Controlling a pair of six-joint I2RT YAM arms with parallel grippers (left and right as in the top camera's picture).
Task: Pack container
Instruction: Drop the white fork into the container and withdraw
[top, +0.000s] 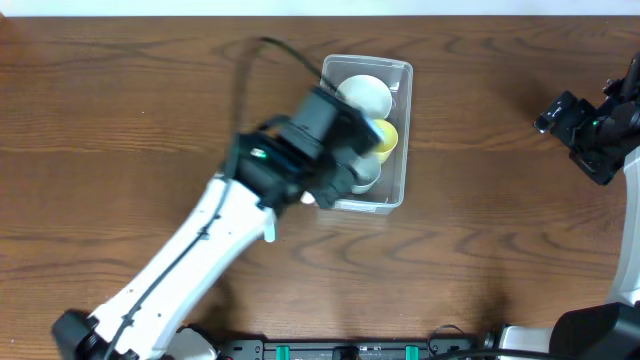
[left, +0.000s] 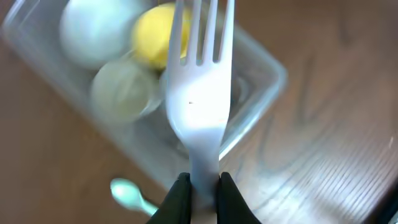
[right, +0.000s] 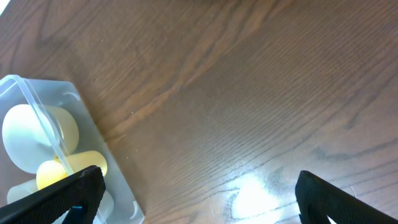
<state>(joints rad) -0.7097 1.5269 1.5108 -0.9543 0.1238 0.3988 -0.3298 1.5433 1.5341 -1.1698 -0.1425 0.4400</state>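
The clear plastic container stands at the table's middle back and holds a white bowl, a yellow bowl and a grey bowl. My left gripper is shut on a white plastic fork, held tines forward above the container's near end. In the overhead view the left arm covers the container's left side. A pale green spoon lies on the table beside the container. My right gripper is open and empty, off at the right; the container shows at its left.
The brown wooden table carries nothing else. The spoon's handle shows by the left arm in the overhead view. The right arm sits near the right edge.
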